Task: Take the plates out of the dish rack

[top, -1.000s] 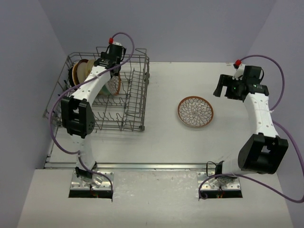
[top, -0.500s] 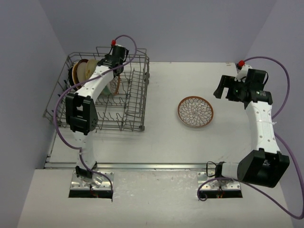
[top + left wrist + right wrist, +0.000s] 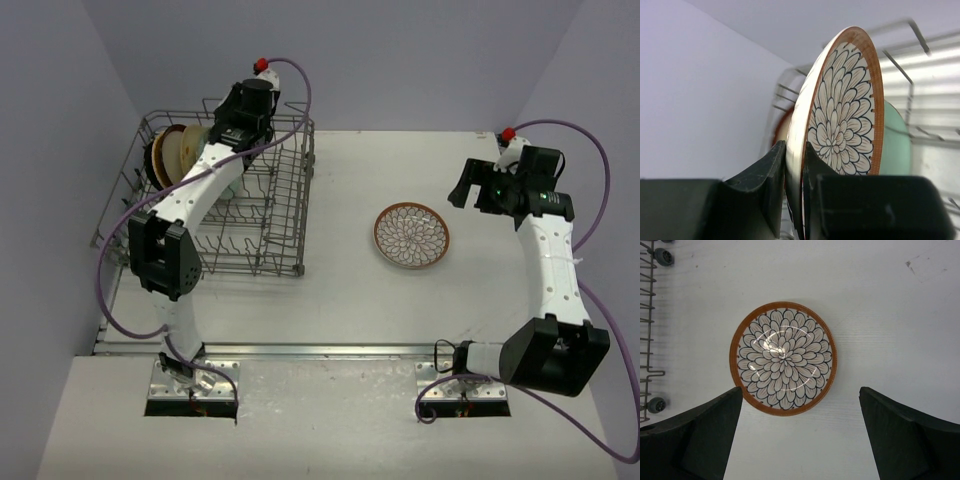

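Above the dish rack [image 3: 300, 185] my left gripper [image 3: 795, 156] pinches an upright petal plate [image 3: 845, 115] by its rim, right gripper [image 3: 800, 395] spread wide over the unloaded plate [image 3: 783, 358]; next I should carry the held plate clear of the rack [image 3: 240, 245].

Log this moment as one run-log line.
left gripper: shut on upright petal plate at dish rack | right gripper: open, above flat petal plate on table

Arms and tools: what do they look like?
White links, black joint housings on left arm and right arm; each trails a purple cable and has a red cap at the wrist. left tool and right tool: black wedge-shaped fingers. No markings visible.
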Robot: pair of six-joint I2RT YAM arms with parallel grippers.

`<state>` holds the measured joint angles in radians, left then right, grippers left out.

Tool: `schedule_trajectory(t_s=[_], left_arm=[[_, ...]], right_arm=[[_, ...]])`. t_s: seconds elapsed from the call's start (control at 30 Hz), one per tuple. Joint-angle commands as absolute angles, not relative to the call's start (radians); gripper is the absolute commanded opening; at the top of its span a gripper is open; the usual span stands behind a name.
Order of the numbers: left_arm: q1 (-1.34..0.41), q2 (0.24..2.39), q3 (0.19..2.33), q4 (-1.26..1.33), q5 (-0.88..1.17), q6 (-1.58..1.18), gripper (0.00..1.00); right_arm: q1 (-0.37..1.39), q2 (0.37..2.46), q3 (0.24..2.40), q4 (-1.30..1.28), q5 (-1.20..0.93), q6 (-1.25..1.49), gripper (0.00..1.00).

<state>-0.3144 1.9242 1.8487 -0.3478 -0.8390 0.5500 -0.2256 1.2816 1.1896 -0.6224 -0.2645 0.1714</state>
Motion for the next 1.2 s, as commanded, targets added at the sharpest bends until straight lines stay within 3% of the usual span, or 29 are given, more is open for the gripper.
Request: schedule_trajectory(t_s=[0.0,0.13,0.27,0.33,0.43,0.63,0.87,1.17], left_arm=[[-0.320,1.736,1.886,0.031,-0.983,0.795,0.00],[-0.324,1.693,1.893,-0.026,-0.953,0.754,0.00],[-0.322,1.668,1.994,-0.359,-0.817,0.524,0.00],[-0.322,1.651,2.076,-0.570,-0.599,0.316,0.00],[-0.315,1.595,2.098,-0.676,-0.342,0.210,0.00],[-0.310,1.439,2.038,-0.710,0.132,0.125,0.00],[-0.311,1.436,2.009,-0.783,0.540,0.032,0.00],[-0.314,1.440,1.898,-0.785,0.650,0.011,0.00]], right_arm=[[-0.221,1.249,1.233,-0.577,-0.301,0.198,0.99],[-0.221,1.249,1.247,-0.566,-0.338,0.215,0.99],[-0.222,1.238,1.245,-0.539,-0.447,0.236,0.99],[-0.221,1.210,1.219,-0.484,-0.552,0.256,0.99],[-0.221,1.172,1.190,-0.422,-0.666,0.274,0.99],[-0.218,1.140,1.183,-0.323,-0.857,0.368,0.99],[-0.017,1.151,1.226,-0.298,-0.785,0.354,0.99],[0.146,1.252,1.316,-0.275,-0.830,0.443,0.99]])
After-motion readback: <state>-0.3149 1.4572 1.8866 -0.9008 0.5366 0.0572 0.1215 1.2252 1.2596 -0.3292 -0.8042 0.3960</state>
